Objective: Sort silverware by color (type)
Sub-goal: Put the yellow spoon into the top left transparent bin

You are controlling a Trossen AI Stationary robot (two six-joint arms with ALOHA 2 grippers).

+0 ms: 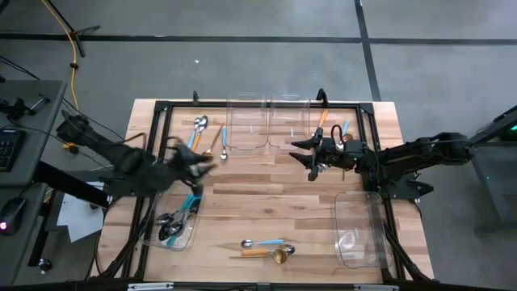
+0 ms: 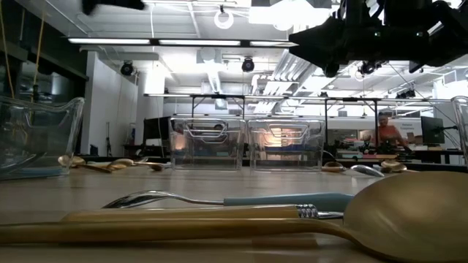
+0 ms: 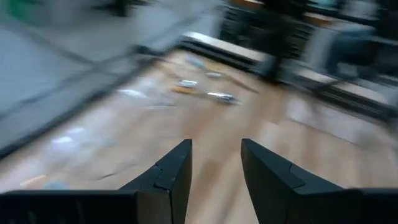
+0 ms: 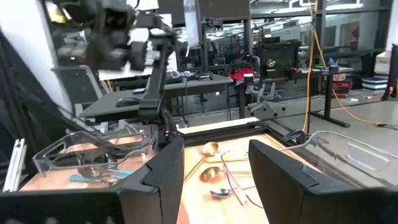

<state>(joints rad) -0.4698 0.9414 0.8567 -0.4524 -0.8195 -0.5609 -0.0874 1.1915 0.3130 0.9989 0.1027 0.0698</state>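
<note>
Hovering my left claw [image 1: 208, 164], parted and empty, near the gold and blue-handled spoons [image 1: 206, 133] on the wooden desk [image 1: 266, 202]; better drop straight onto one handle. Right claw [image 1: 311, 158] waits, parted too.

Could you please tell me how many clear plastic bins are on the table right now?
4: two side by side at the far edge, one front-left holding spoons, one front-right.

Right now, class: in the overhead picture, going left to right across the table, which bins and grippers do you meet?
Bin holding dark spoons → left gripper → two empty bins at the far edge → right gripper → empty bin at the near right.
</note>
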